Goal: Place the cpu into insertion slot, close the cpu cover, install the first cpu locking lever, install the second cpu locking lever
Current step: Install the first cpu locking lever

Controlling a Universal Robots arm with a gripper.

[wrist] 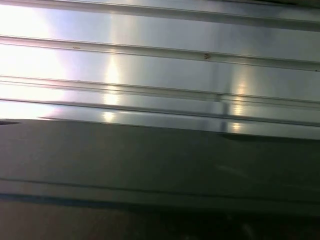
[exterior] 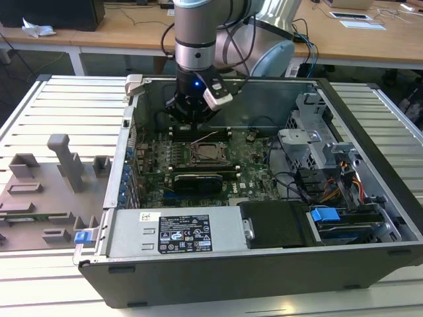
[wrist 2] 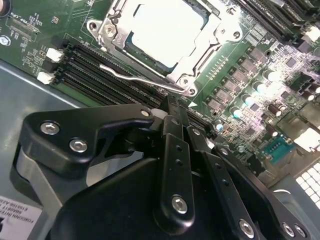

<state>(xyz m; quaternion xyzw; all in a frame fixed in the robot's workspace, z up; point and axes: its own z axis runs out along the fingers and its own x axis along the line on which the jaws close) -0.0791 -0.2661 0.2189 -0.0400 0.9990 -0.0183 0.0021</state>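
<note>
Hidden: my gripper [wrist 2: 172, 117] tips meet pressed together, empty; linkage blocks the board edge.
Cpu [wrist 2: 167, 30]: pale square, seated in slot [wrist 2: 200, 62].
Cover [wrist 2: 112, 32]: silver frame, closed.
Lever [wrist 2: 135, 79]: thin wire, beside slot.

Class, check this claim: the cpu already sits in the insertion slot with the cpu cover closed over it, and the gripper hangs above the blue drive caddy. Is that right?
One detail is wrong. The gripper hangs beside the insertion slot, not above the blue drive caddy, as the exterior view shows. In the second wrist view the cpu does sit under the closed cpu cover.
</note>
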